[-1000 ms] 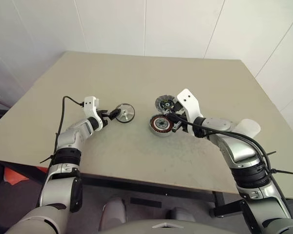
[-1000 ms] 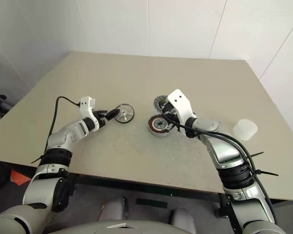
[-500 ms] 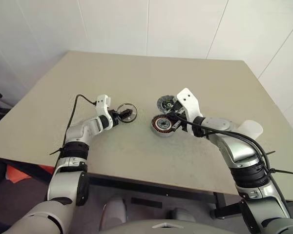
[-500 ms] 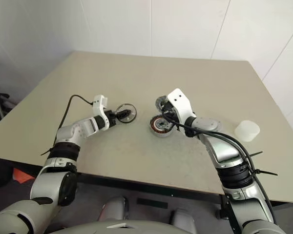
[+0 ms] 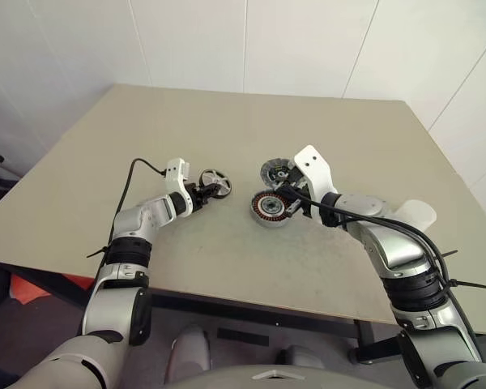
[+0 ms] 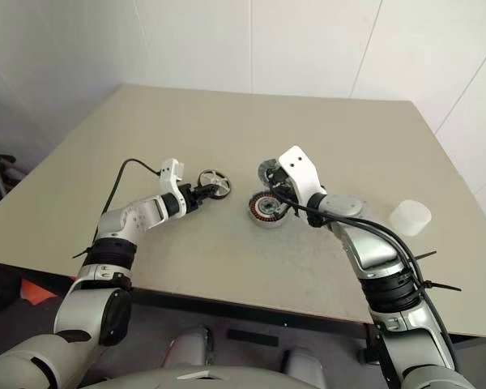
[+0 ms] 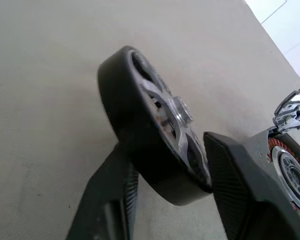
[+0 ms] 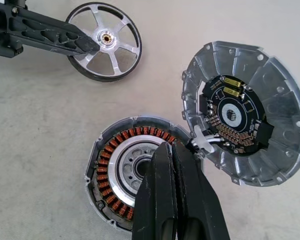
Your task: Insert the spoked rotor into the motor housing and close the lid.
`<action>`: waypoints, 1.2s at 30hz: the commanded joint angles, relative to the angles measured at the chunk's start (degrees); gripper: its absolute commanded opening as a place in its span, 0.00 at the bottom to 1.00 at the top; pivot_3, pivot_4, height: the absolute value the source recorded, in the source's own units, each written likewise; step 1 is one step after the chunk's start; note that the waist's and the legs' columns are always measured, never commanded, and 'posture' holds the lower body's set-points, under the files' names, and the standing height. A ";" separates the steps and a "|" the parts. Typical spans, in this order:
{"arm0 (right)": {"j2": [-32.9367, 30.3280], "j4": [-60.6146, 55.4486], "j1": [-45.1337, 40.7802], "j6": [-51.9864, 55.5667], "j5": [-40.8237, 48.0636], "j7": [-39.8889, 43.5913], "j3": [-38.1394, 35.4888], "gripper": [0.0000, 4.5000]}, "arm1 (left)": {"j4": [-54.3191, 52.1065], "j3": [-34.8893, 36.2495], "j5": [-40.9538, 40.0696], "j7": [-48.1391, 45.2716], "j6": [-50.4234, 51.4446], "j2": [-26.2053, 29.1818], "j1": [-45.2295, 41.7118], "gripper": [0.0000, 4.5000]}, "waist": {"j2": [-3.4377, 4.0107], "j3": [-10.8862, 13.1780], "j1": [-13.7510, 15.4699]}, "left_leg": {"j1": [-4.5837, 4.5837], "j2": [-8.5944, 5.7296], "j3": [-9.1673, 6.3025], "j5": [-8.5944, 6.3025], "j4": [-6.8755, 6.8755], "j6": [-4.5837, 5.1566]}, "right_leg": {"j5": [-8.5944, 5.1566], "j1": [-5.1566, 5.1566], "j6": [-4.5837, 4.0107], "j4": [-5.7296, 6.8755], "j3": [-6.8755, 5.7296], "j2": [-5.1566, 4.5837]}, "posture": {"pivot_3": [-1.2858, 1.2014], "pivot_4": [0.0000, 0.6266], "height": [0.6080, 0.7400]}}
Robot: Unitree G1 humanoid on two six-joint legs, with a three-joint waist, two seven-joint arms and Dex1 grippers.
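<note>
Since the earlier frames, left gripper (image 5: pixel 204 193) has slid rightward across the picture and its jaws are coming in from wide open to clamp the spoked rotor (image 5: pixel 217 183); the rotor sits with its spokes and hub facing the camera, left of frame centre. Left wrist view confirms it: the rotor (image 7: pixel 155 125) sits between the two black fingers (image 7: pixel 240 180), rim not yet pinched, lower edge seeming just off the tabletop. Moving right, a bare strip of table separates the rotor from the motor housing (image 5: pixel 268 207), which sits open-side up just right of centre, copper windings ringing a dark middle. Right gripper (image 5: pixel 287 198) has not shifted; its jaws are pressed together, tips resting at the housing's rim over the windings (image 8: pixel 115 165), probably steadying it. Just beyond the housing, toward upper right of it, lies the lid (image 8: pixel 245 112), inner face up with its dark circuit board showing, touching or nearly touching the housing edge. Far right, a white translucent cylinder (image 6: pixel 409 217) stands apart. Judgement: pickup looks unfinished and the carry to the housing is not yet under way; rotor must be tipped flat and centred over the windings, and the right fingers appear to sit in the way.
</note>
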 commanded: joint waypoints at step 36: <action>-17.07 10.33 2.00 -8.84 -8.59 -3.94 -10.87 0.00 | -0.75 12.21 -26.96 -3.49 41.28 -7.09 -3.52 0.09 | 0.08 0.08 -0.21 | 0.01 -0.18 0.08 -0.21 0.21 0.38 | -0.01 0.15 -0.02 -0.11 0.04 -0.11 | 0.52 0.00 1.00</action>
